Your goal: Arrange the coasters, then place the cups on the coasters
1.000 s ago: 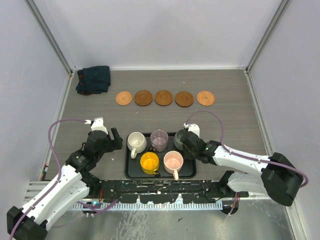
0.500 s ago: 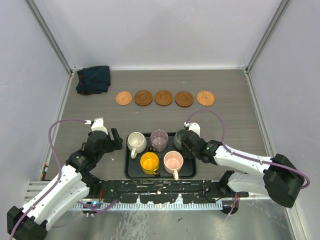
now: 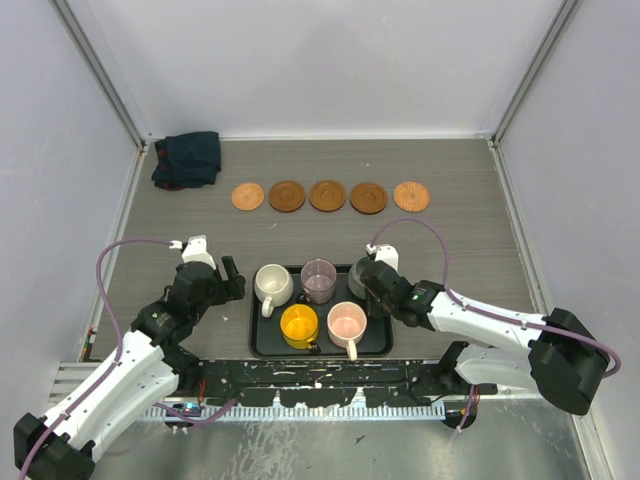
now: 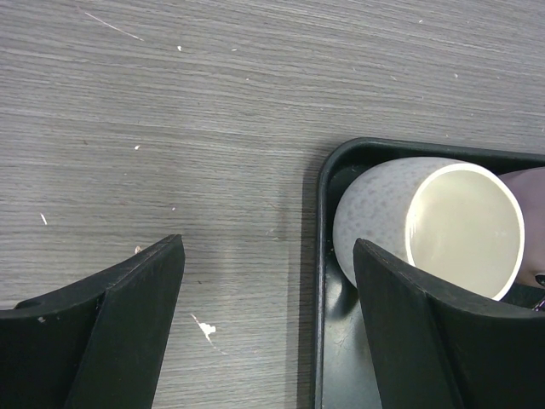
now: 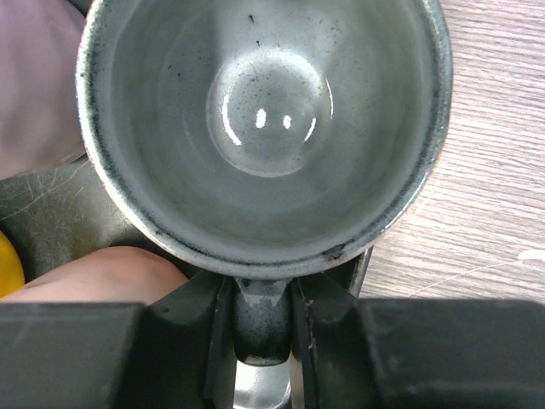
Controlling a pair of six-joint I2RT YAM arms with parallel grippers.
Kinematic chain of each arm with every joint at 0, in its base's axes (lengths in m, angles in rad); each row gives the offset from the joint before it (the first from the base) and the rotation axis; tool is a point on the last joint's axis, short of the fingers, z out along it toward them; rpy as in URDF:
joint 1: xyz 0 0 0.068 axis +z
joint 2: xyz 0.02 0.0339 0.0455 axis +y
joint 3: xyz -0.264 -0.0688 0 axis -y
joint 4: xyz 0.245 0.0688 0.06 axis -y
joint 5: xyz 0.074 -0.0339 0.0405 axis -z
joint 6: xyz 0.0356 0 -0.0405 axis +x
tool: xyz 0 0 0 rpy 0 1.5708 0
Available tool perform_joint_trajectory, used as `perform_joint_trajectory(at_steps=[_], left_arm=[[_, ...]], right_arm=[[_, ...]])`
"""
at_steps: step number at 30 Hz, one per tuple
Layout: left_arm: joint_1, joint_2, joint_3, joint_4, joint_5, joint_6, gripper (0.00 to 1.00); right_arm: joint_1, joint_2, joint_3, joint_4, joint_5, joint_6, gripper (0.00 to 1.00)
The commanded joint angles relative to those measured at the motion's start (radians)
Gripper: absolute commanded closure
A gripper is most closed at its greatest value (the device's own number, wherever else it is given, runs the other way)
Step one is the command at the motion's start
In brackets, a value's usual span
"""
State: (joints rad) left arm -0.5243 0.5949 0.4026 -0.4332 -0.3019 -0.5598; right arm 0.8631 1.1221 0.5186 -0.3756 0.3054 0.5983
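Note:
Several brown coasters (image 3: 327,195) lie in a row at the back of the table. On the black tray (image 3: 375,340) stand a cream cup (image 3: 272,284), a mauve cup (image 3: 319,280), a yellow cup (image 3: 299,326) and a pink cup (image 3: 347,322). The grey-green cup (image 5: 264,128) stands at the tray's back right corner, and my right gripper (image 5: 262,332) is shut on its handle. Left of the tray, low over the table, my left gripper (image 4: 264,324) stands open and empty, with the cream cup (image 4: 400,221) just beyond its right finger.
A dark teal cloth (image 3: 187,160) lies crumpled in the back left corner. White walls close the table on three sides. The tray's rim (image 4: 319,281) runs between my left fingers.
My right jaws have closed in on the grey-green cup's handle. Both arms have hardly shifted, and the cups and coasters stay where they were.

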Motion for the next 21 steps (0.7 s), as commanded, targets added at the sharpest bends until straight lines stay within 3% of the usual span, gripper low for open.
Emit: perform_joint_trajectory(at_steps=[1, 10, 21], left_arm=[[-0.005, -0.012, 0.0, 0.057, -0.022, 0.005, 0.18], [-0.006, -0.014, -0.002, 0.057, -0.021, 0.005, 0.19], [-0.005, -0.015, 0.01, 0.066, -0.029, 0.003, 0.18]], right_arm=[[-0.002, 0.007, 0.034, 0.024, 0.051, 0.01, 0.76], [-0.003, 0.018, 0.036, 0.004, 0.054, -0.012, 0.99], [-0.003, -0.042, 0.085, -0.012, 0.15, -0.117, 0.99]])
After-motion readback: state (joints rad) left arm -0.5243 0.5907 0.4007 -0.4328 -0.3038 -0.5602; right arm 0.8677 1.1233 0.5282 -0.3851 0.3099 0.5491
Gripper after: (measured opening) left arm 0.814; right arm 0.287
